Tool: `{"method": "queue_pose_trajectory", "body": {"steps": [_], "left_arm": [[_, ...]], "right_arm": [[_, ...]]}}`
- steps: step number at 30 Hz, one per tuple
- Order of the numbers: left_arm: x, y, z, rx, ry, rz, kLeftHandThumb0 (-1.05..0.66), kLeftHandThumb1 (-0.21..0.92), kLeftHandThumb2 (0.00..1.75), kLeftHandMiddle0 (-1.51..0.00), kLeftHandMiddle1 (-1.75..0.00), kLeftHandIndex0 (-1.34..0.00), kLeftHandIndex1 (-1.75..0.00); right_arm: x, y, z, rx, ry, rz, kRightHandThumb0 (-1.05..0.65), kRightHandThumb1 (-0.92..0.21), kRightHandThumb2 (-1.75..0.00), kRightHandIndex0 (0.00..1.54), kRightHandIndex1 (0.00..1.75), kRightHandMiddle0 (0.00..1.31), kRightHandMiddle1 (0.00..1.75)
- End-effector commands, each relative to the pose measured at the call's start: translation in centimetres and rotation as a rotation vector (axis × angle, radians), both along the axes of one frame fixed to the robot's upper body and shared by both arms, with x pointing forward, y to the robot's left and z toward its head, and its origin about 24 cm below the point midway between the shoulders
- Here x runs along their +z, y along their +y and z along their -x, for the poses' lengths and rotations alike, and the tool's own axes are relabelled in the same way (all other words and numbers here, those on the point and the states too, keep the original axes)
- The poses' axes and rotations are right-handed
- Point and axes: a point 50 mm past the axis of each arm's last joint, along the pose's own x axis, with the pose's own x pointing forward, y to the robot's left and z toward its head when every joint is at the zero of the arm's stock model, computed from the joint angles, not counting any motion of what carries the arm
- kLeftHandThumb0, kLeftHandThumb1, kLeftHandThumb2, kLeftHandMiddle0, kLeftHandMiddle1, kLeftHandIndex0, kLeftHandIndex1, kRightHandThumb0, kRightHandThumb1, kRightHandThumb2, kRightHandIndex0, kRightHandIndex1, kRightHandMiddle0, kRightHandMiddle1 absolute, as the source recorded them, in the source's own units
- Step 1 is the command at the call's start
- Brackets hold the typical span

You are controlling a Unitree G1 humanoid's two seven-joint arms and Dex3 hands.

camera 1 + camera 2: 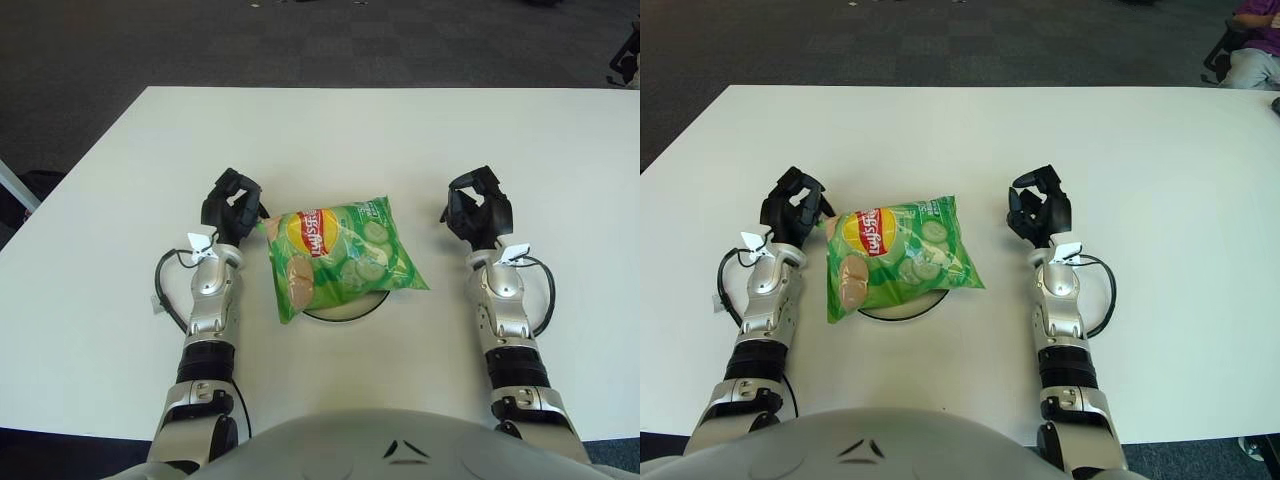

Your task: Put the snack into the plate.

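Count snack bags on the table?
1. The green chip bag lies on the plate at the table's middle, between the left hand and right hand. None hidden, apparently.

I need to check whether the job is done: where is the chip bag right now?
The chip bag lies on the plate near the middle of the white table, between the left hand and the right hand, neither of which holds it.

Chip bag on plate, a hand to each side

The bag of chips lies on the plate at the table's middle, covering most of it. The left hand sits just beside the bag's left edge; the right hand is farther off, to its right.
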Motion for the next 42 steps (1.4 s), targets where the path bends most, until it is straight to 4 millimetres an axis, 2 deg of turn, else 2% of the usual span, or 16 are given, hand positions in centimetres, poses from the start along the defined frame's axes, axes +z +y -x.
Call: {"method": "queue_pose_trajectory", "body": {"steps": [1,15,42], "left_arm": [[-0.58,0.16,0.41,-0.031,0.036,-0.055,-0.18,0.92,0.22,-0.97,-1.75,-0.74,-1.75],[-0.47,0.09,0.45,-0.06,0.035,-0.131,-0.2,0.92,0.27,-0.97,-1.75,-0.74,-1.75],[-0.52,0.2,0.21,-0.086,0.055,-0.111,-0.22,0.92,0.31,-0.94,-1.75,-0.7,-1.75]], "right_arm": [[-0.5,0.43,0.43,-0.008,0.022,0.001,-0.38,-0.69,-0.83,0.94,1.75,0.35,1.75],[-0.6,0.61,0.51,-0.019,0.016,0.014,-0.38,-0.69,-0.83,0.92,1.75,0.35,1.75],[-0.72,0.64,0.51,-0.037,0.03,0.028,-0.38,-0.71,-0.81,0.91,1.75,0.33,1.75]]}}
